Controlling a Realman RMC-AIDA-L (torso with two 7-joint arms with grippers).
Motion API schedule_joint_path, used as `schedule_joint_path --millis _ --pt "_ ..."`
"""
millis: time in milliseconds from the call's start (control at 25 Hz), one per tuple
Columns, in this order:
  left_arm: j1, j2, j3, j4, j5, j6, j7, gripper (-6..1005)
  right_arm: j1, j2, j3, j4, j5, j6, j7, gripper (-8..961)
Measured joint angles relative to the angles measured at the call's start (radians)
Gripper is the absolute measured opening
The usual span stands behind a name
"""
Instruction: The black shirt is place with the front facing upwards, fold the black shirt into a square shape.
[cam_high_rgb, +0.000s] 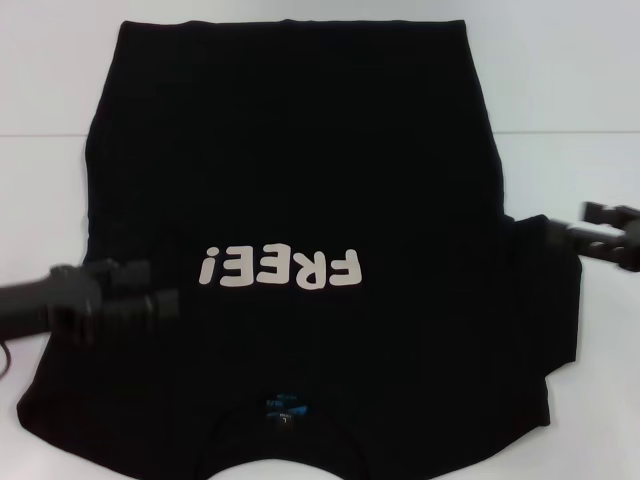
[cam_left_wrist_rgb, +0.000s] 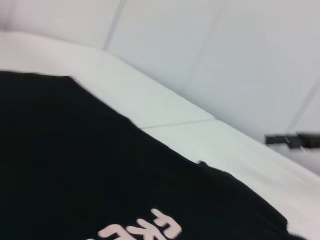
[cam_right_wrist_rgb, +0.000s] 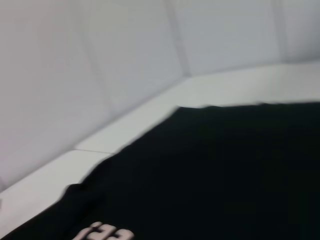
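Head view: black shirt (cam_high_rgb: 300, 180) is laid flat on the table (cam_high_rgb: 570, 90). Left gripper (cam_high_rgb: 165, 303) is held over the left sleeve, right gripper (cam_high_rgb: 610, 215) beside the right edge; both grippers are open. Sleeve fold judged pending; a sleeve grasp is called for.

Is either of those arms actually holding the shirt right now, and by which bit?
Neither arm is holding it. The left gripper is over the black shirt on its left side, and the right gripper is by its right edge; both are open.

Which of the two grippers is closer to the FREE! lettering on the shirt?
Left. The left gripper hangs over the black shirt just beside the FREE! lettering; the right gripper sits by the shirt's right edge.
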Motion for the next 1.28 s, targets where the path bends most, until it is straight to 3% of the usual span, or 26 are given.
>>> schedule_joint_path --millis 120,240,400,520,720,920,1280 --pt "0.020 -0.022 0.002 0.009 0.002 0.020 0.107 815 0.000 -0.029 -0.002 -0.102 -0.091 -0.005 0.246 915" --pt "0.026 -0.030 0.002 0.017 0.007 0.040 0.130 815 0.024 -0.054 -0.004 -0.201 -0.229 -0.028 0.475 915" --pt "0.030 -0.030 0.008 0.017 0.011 0.071 0.156 815 0.084 -0.071 -0.006 -0.302 -0.451 -0.089 0.742 915" --pt "0.032 -0.031 0.008 0.017 0.011 0.075 0.168 815 0.145 -0.070 -0.018 -0.327 -0.595 -0.138 0.866 915" --pt "0.033 -0.031 0.008 0.013 0.012 0.075 0.171 816 0.204 -0.055 -0.068 -0.261 -0.700 -0.115 0.920 912" --pt "0.033 -0.032 0.008 0.010 0.010 0.069 0.173 816 0.246 -0.073 -0.076 -0.119 -0.698 -0.051 0.921 905" --pt "0.033 -0.032 0.008 0.008 0.003 0.066 0.175 816 0.292 -0.077 -0.101 0.011 -0.698 0.079 0.919 891"
